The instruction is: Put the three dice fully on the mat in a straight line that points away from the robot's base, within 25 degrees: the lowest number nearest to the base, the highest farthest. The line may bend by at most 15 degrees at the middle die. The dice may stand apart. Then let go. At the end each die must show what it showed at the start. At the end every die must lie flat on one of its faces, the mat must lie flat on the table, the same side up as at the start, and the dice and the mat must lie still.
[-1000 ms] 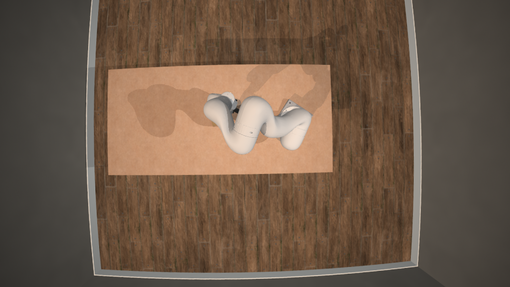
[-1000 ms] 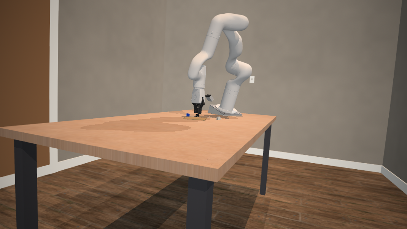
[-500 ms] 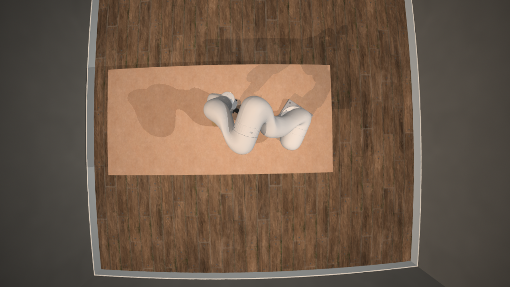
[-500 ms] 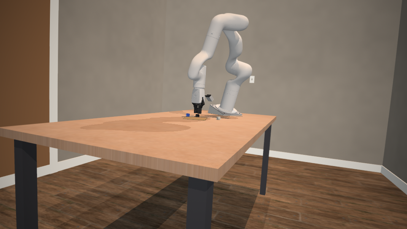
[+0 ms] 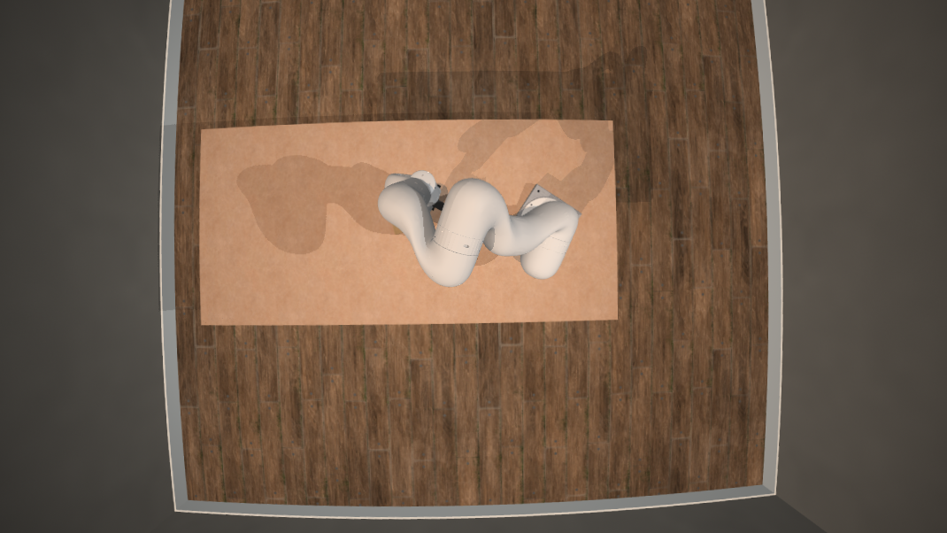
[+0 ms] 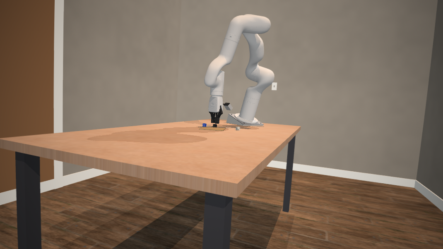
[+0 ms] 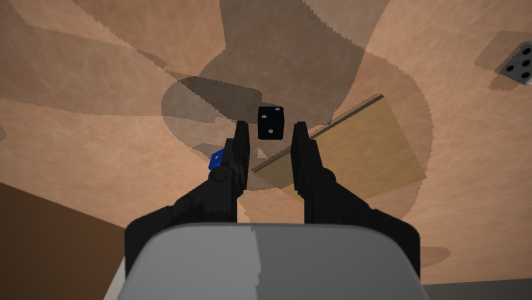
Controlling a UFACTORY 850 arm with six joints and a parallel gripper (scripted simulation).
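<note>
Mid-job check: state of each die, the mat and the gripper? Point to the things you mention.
Black cubic die point(image 6: 215, 125) point(image 7: 270, 123): off mat, not gripped.
Blue cubic die point(image 6: 204, 125) point(image 7: 216, 159): off mat.
White cubic die point(image 6: 237, 128) point(image 7: 518, 65): off mat.
Tan rectangular mat point(image 6: 213, 128) point(image 7: 370, 147): flat.
Black gripper point(image 6: 215, 123) point(image 7: 270, 136): fingers parted, holding nothing.
</note>
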